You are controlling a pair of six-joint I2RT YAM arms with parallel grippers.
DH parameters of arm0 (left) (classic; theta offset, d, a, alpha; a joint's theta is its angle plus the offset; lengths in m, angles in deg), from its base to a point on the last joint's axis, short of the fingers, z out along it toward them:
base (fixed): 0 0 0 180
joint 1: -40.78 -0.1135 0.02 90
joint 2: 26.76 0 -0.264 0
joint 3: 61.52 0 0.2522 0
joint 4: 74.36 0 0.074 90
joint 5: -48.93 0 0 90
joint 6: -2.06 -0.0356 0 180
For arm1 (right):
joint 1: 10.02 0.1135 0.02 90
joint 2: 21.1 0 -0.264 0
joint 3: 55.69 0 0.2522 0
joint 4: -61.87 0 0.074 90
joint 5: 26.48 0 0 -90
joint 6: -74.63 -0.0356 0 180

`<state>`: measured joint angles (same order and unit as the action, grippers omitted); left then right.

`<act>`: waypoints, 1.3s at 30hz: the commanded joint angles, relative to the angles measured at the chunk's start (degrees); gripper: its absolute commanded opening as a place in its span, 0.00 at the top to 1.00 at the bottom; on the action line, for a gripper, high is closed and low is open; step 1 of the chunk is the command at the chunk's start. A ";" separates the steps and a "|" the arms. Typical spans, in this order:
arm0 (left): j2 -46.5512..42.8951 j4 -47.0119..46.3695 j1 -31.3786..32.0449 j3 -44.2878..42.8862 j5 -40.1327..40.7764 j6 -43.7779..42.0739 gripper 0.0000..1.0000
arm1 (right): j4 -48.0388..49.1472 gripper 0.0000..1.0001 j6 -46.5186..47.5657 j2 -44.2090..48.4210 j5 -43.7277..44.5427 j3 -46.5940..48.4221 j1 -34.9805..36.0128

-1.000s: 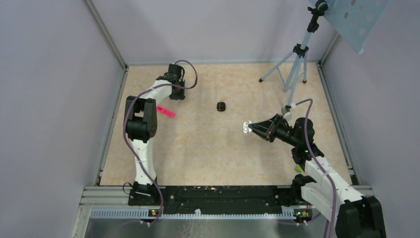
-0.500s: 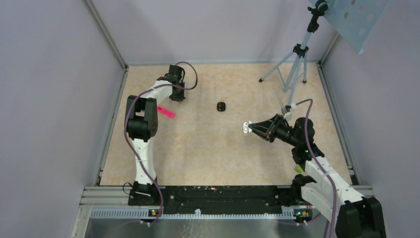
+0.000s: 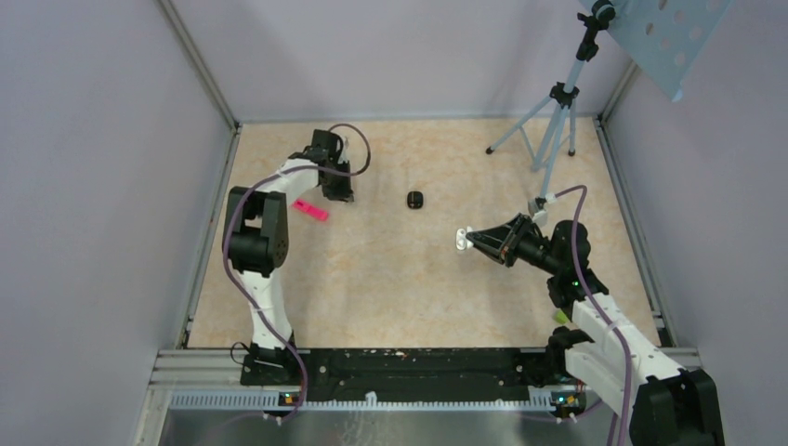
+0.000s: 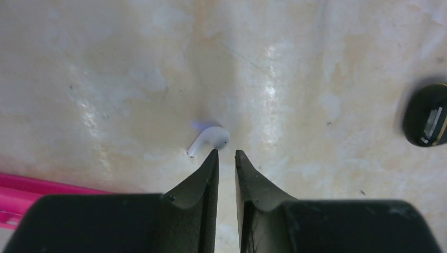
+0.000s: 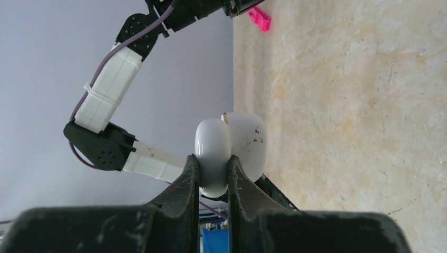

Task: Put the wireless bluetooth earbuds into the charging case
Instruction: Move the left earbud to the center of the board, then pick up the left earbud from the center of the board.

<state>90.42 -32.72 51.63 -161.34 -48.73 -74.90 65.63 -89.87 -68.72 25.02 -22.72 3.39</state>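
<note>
Left gripper [image 4: 225,154] hangs over the far-left part of the table surface [image 3: 390,279], near the far edge. Its jaws are pressed almost together with nothing between them. A white earbud [image 4: 209,141] lies flat on the surface just beyond the fingertips and is not gripped; its stem points toward the pink block [image 4: 21,195]. In the overhead view the arm hides it. A small black object [image 3: 415,199], too blurred to identify, rests toward the middle of the far half. Right of centre, the right gripper [image 5: 213,161] is clamped on the white charging case [image 5: 227,150], held above the surface by one of its two rounded halves. The case appears hinged open, and the sockets can be seen. The earbud is judged very light, rigid and glossy, with rounded faces, so it would probably skid along the surface or squirt out from under closing pads. The best hold is likely across the thicker bulb where it meets the stem, with the jaws first spread to straddle it and then closed gently. The case shell looks hard and slick, and its free half may swing on the hinge.
</note>
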 commanded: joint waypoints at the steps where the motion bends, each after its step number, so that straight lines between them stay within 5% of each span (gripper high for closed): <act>1: -6.91 -3.12 0.77 3.95 -6.46 5.58 0.78 | 2.46 1.00 0.63 1.05 -0.47 1.76 0.78; 9: -13.63 -4.42 8.18 10.56 -1.54 7.96 0.72 | 3.07 1.00 0.34 1.31 -0.52 1.34 0.75; 15: -12.19 1.07 8.90 3.37 6.62 -4.82 0.45 | 2.52 1.00 0.43 1.99 -0.60 1.18 0.74; 19: -9.26 2.22 8.87 0.70 15.65 -14.01 0.36 | 2.66 1.00 0.24 2.17 -0.32 0.88 0.76; 27: -4.74 0.76 6.98 -0.05 8.28 -25.70 0.36 | 2.07 1.00 0.61 1.13 -0.46 2.02 0.76; 39: 0.93 3.00 3.52 -4.75 -0.78 -27.31 0.46 | 1.64 1.00 1.15 -0.50 -0.78 3.53 0.77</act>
<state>89.35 -30.10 55.94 -162.76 -45.62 -100.54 65.59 -89.74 -68.94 24.84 -22.66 3.39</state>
